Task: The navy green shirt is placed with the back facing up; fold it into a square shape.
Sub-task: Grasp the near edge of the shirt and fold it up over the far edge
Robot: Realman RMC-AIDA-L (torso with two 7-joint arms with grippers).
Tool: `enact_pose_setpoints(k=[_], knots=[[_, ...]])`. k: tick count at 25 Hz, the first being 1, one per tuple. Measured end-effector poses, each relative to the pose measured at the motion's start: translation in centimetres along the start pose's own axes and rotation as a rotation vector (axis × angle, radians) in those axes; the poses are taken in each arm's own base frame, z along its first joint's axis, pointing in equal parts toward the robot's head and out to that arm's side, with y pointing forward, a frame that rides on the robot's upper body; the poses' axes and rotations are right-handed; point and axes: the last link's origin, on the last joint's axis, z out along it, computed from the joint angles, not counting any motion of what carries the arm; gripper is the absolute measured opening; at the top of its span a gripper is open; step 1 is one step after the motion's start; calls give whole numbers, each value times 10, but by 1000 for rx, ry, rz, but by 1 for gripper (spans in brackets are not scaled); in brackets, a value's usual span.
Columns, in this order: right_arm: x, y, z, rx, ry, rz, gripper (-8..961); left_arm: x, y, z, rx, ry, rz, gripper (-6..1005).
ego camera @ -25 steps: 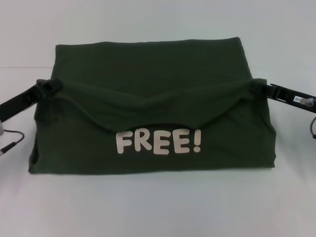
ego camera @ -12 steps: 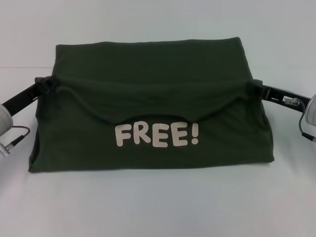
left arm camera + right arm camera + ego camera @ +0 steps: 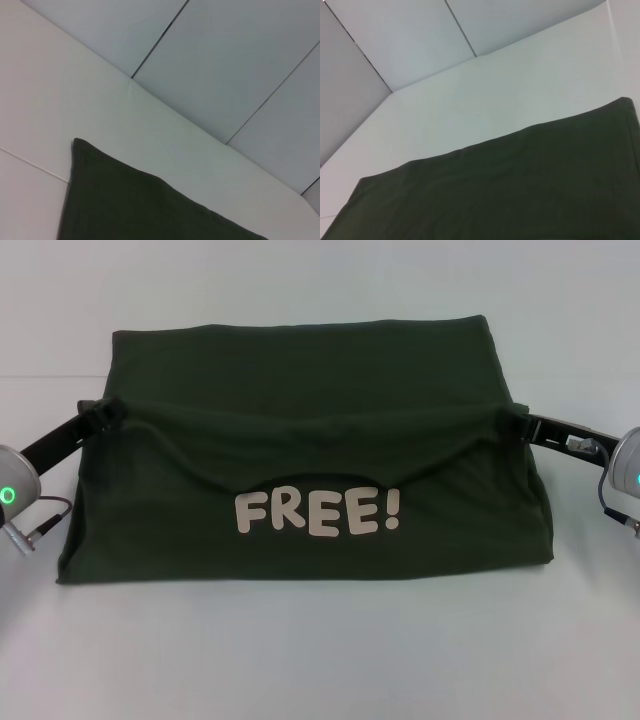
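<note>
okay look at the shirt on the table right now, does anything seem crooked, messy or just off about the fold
Yes. The green shirt has its folded edge sagging in the middle, while the left gripper and right gripper hold its two ends up. The sag curves just above the white FREE! lettering, so that edge is bowed, not straight. Nothing looks torn or spilled.

A plain white counter (image 3: 320, 660) fills the head view, smooth and matte, evenly lit with only soft shadow. A faint straight seam crosses its far part from the left edge. In the wrist views the counter runs back to a wall (image 3: 235, 65) of pale grey-white panels (image 3: 415, 40), flat and bare, divided by thin dark joint lines. One panel at the side looks darker grey, in shade.
</note>
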Motion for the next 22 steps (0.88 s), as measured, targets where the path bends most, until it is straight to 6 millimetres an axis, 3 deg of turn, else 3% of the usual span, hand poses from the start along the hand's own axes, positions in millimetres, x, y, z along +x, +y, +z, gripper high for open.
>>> enact_pose_setpoints(k=[20, 22], knots=[[5, 3, 11, 46, 23, -44, 63, -9, 4, 8, 29, 55, 65, 140], [5, 2, 11, 47, 24, -49, 115, -11, 3, 8, 44, 75, 73, 141]])
